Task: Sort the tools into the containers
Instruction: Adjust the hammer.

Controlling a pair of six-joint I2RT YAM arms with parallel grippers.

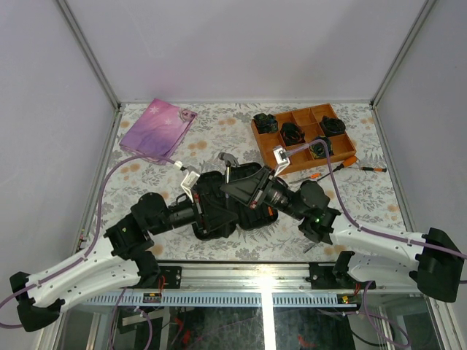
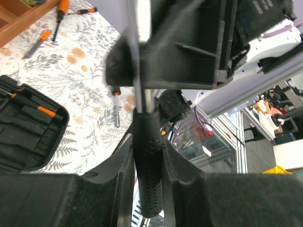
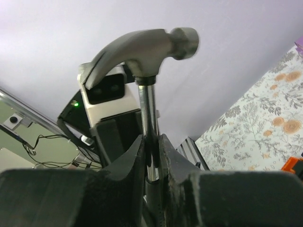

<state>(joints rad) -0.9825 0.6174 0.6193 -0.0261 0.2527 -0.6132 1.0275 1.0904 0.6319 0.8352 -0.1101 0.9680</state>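
A hammer with a steel head (image 1: 228,157) and a black perforated handle (image 2: 149,170) is held over the open black tool case (image 1: 211,215). My left gripper (image 2: 149,144) is shut on the handle. My right gripper (image 3: 151,142) is shut on the bare metal shaft (image 3: 148,106) below the head (image 3: 147,45). In the top view both grippers meet above the case, the left (image 1: 215,204) and the right (image 1: 248,188). The case (image 2: 26,130) holds orange-handled tools in its slots. Loose orange-handled screwdrivers (image 1: 343,162) lie on the table at the right.
A wooden divided tray (image 1: 286,148) with black rolled bundles stands at the back right. A pink-purple pouch (image 1: 157,127) lies at the back left. More small drivers (image 2: 60,12) and a metal bit (image 2: 116,108) lie on the floral cloth. White walls close in three sides.
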